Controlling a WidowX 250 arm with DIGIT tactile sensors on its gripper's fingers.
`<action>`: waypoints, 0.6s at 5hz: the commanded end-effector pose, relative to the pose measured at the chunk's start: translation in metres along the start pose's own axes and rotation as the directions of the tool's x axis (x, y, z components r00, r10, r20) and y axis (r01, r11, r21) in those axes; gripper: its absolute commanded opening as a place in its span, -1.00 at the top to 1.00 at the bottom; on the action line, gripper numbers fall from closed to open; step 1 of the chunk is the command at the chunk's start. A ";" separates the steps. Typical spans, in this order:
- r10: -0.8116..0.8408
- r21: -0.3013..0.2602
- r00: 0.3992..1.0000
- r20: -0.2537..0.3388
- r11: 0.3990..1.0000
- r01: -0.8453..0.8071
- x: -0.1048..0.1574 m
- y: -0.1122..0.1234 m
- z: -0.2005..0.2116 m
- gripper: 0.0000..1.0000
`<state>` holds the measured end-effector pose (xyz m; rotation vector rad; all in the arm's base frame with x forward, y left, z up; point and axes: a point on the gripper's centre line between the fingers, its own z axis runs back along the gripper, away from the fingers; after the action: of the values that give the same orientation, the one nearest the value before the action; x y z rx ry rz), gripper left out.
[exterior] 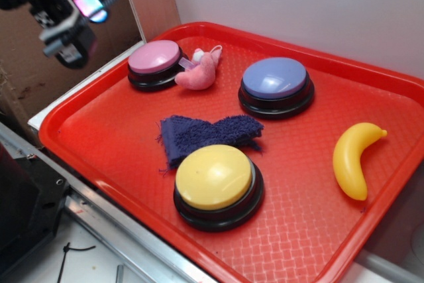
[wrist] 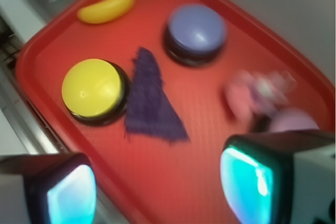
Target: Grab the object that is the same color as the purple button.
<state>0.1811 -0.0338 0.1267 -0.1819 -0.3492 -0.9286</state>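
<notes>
Gripper [wrist: 157,187] aloft above the red tray's [exterior: 119,107] left edge, fingers [wrist: 71,192] spread apart, grasping nothing. Purple terry rag [exterior: 202,134] lies flat mid-tray, touching the yellow button [exterior: 217,183], in front of the pink button [exterior: 154,63] and purple button [exterior: 276,84]; pink plush toy [exterior: 201,71] and toy banana [exterior: 352,158] nearby.

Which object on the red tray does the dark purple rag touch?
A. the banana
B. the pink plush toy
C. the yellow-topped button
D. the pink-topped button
C: in the exterior view the rag lies right against the far edge of the yellow-topped button, with bare tray between it and the other objects.
</notes>
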 end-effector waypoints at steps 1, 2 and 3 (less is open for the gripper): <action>-0.282 -0.071 0.958 0.050 0.956 0.285 0.013 0.017 -0.062 -1.00; -0.380 -0.097 0.924 0.045 0.919 0.383 0.011 0.013 -0.084 -1.00; -0.432 -0.139 0.902 0.008 0.893 0.429 0.007 0.003 -0.109 -1.00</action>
<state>0.2132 -0.0616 0.0239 -0.2481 -0.2921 -1.3731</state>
